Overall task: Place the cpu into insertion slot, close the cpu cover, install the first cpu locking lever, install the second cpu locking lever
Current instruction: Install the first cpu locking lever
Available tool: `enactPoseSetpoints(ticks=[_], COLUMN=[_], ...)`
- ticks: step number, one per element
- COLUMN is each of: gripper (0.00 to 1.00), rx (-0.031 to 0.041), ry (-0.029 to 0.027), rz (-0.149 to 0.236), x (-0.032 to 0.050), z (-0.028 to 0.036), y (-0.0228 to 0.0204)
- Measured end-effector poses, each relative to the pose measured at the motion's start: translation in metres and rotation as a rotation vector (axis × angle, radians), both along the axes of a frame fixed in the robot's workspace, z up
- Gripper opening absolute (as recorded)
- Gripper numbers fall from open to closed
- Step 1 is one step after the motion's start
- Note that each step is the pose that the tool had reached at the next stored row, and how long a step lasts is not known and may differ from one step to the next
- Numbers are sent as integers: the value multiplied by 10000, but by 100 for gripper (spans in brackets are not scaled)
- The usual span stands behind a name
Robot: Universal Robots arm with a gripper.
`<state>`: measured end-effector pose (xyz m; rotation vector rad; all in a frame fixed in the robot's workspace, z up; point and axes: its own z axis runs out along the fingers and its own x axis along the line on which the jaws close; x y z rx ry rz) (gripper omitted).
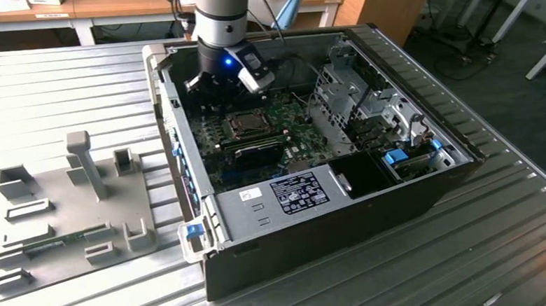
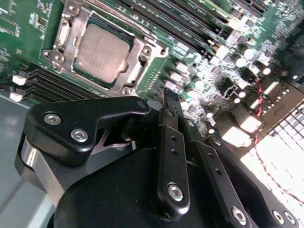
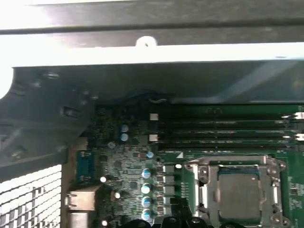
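Reads to me as a robotics lab or test workshop. Evidence: industrial robot arm (image 1: 222,10) over a ribbed metal workbench (image 1: 61,93). A desktop PC case (image 1: 344,220) lies on its side, panel off, green motherboard (image 1: 288,122) exposed. A grey fixture plate (image 1: 73,213) with upright jigs sits beside it. Wooden desks (image 1: 103,4) run behind, with stand legs (image 1: 476,23) on the dark floor.

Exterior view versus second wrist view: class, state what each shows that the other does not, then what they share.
Exterior view: the whole open computer case, the ribbed metal table and a grey fixture plate. Second wrist view: a red twisted wire beside the board. Shared: the gripper above the green board, and the cpu lying in the insertion slot.
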<state>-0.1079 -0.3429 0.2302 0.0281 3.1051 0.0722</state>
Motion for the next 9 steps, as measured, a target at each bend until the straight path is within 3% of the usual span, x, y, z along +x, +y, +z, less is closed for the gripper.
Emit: enactPoseSetpoints(ticks=[5,9], gripper=[11,11], rx=[-2,0], ry=[0,-1], rz=[1,1], x=[-10,-10], z=[2,48], y=[0,0])
